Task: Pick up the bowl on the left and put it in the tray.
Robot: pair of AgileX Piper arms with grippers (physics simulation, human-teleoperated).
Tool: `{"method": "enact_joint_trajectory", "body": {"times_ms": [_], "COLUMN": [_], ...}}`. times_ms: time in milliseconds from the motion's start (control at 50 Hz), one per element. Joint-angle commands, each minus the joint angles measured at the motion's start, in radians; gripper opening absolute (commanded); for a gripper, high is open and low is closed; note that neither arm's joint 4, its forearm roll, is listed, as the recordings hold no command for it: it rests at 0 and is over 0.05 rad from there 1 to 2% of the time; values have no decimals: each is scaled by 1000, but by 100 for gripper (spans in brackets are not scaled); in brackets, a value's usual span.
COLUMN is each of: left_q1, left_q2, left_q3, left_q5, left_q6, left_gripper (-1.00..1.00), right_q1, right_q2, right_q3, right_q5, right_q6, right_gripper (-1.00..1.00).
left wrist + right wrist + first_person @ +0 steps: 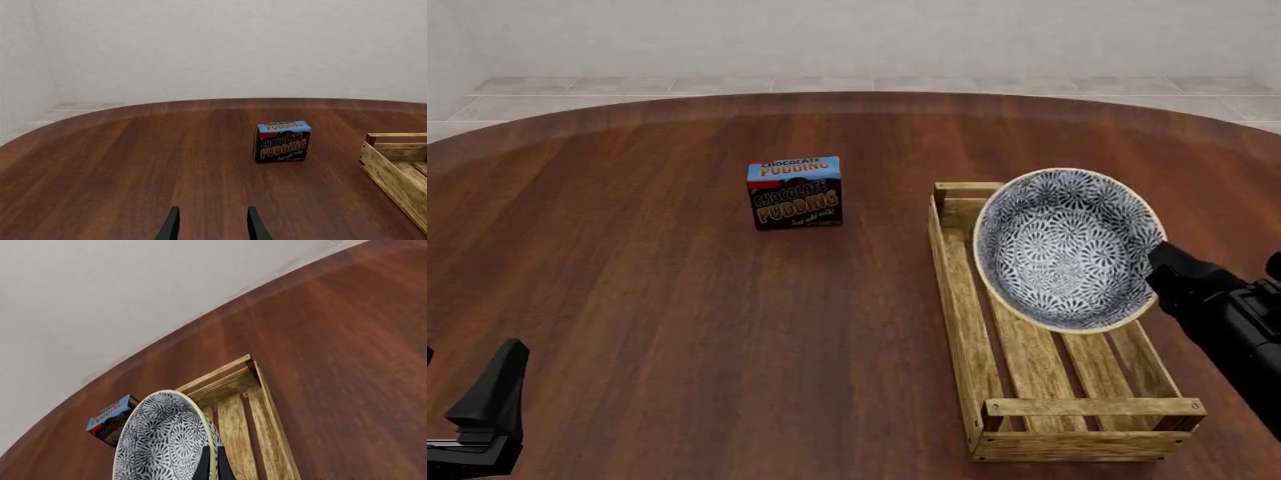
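Left wrist view
- left gripper (212,225): two dark fingertips stand apart with bare table between them, holding nothing.
- table (120,165): dark reddish wood with a curved far edge against a pale wall.
- pudding box (282,141): upright on the table ahead of the fingers, blue top, "Chocolate Pudding" lettering on a dark face.
- tray (387,167): one end of the slatted wooden crate shows beside the box, apart from it.
- bowl: not visible in this view.

Front view
- left gripper (487,405): low at the near left edge, well apart from everything else; only part of it shows here.
- right gripper (1158,262): dark, coming in from the right, clamped on the bowl's right-hand rim.
- bowl (1065,246): blue-and-white floral with a cream rim, tilted so its inside faces the camera, held over the far half of the tray; whether it touches the wood cannot be told.
- tray (968,330): long crate lying lengthwise away from the camera on the right of the table, near end bare slats.
- pudding box (794,192): standing left of the tray's far end, apart from it.

Right wrist view
- right gripper (211,467): fingers closed tight on the bowl's rim, one either side.
- bowl (160,445): seen at a slant, patterned inside towards the camera.
- tray (243,415): far end lies beyond the bowl.
- pudding box (110,417): partly hidden behind the bowl.
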Motion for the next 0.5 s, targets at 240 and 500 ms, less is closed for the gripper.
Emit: {"method": "enact_joint_trajectory", "body": {"times_ms": [240, 500], "left_q1": [0, 0], "left_q2": [0, 0], "left_q3": [0, 0], "left_q5": [0, 0], "left_q6": [0, 0], "left_gripper": [100, 100], "right_q1": [7, 7], "right_q2": [46, 75], "right_q3": [11, 17], "right_q5": [-52, -77], "right_q6": [21, 27], "right_gripper": [-100, -100]}}
